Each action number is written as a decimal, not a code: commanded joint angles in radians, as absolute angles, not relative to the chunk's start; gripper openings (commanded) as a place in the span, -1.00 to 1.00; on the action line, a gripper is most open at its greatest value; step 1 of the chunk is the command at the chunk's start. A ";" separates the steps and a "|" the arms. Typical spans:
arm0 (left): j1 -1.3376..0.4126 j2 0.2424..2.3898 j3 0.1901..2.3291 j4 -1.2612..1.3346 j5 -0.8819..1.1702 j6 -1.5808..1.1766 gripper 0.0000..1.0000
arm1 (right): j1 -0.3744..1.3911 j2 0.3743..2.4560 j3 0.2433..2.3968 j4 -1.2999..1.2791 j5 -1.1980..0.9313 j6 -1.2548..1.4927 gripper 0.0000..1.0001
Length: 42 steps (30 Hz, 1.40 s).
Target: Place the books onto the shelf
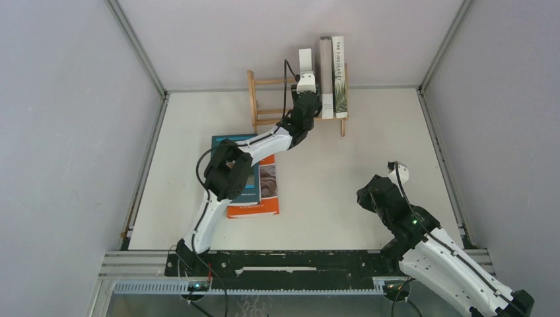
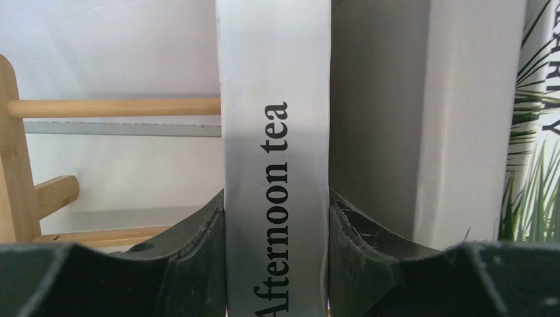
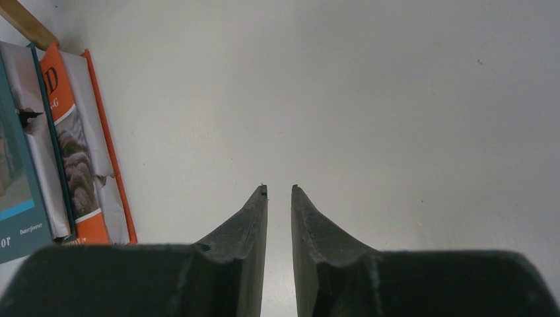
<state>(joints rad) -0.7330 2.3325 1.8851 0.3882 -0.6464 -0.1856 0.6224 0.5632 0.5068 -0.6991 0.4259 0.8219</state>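
My left gripper [image 1: 306, 84] is shut on an upright pale book marked "Afternoon tea" [image 2: 276, 132], its fingers [image 2: 198, 251] pressing both sides. It holds this book [image 1: 305, 65] at the light-wood shelf [image 1: 264, 82], just left of a grey book [image 2: 380, 119] and the palm-leaf "Singularity" book [image 1: 339, 78] standing at the shelf's right end. The teal book [image 1: 251, 179] lies flat on the table, partly over the orange book [image 1: 264, 198] and partly hidden under my left arm. My right gripper [image 3: 279, 190] hovers over bare table with a narrow gap and nothing between its fingers.
The shelf's left half shows bare slats [image 2: 112, 107] and an end post [image 2: 13, 152]. Grey walls close in the table at the back and sides. My right arm [image 1: 396, 211] sits near the front right, with the flat books [image 3: 79, 158] to its left.
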 commanded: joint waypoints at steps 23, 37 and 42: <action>-0.777 2.363 2.016 0.407 -0.666 -0.215 0.10 | 0.621 0.551 0.508 -0.682 0.416 0.850 -0.46; -0.801 2.262 1.930 0.413 -0.708 -0.208 0.24 | 0.646 0.523 0.517 -0.702 0.425 0.848 -0.46; -0.806 2.225 1.900 0.424 -0.722 -0.197 0.24 | 0.660 0.524 0.519 -0.701 0.426 0.850 -0.46</action>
